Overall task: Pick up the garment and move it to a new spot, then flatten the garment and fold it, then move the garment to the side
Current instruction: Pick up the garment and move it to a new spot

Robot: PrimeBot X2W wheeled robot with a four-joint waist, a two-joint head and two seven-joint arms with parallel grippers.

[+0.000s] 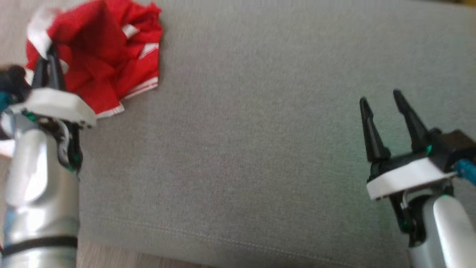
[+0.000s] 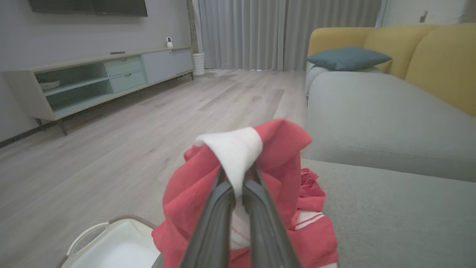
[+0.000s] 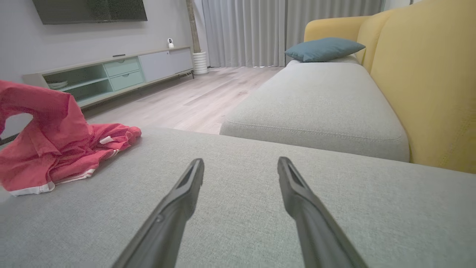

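The garment (image 1: 104,56) is red with white trim, crumpled at the far left of the grey cushion (image 1: 253,149). My left gripper (image 1: 50,56) is shut on its white-edged part, which stands pinched up between the fingers in the left wrist view, garment (image 2: 260,163), gripper (image 2: 238,186). The rest of the cloth hangs and bunches below the pinch. My right gripper (image 1: 379,98) hovers open over the cushion's right side, well away from the garment (image 3: 55,145), its own fingers spread with nothing between them, gripper (image 3: 240,167).
A white basket (image 2: 111,245) sits on the wood floor beside the cushion's left edge. A second grey seat (image 3: 316,104) with a teal pillow (image 3: 323,48) and yellow backrest (image 3: 427,85) lies beyond. The cushion's front seam (image 1: 223,238) borders the floor.
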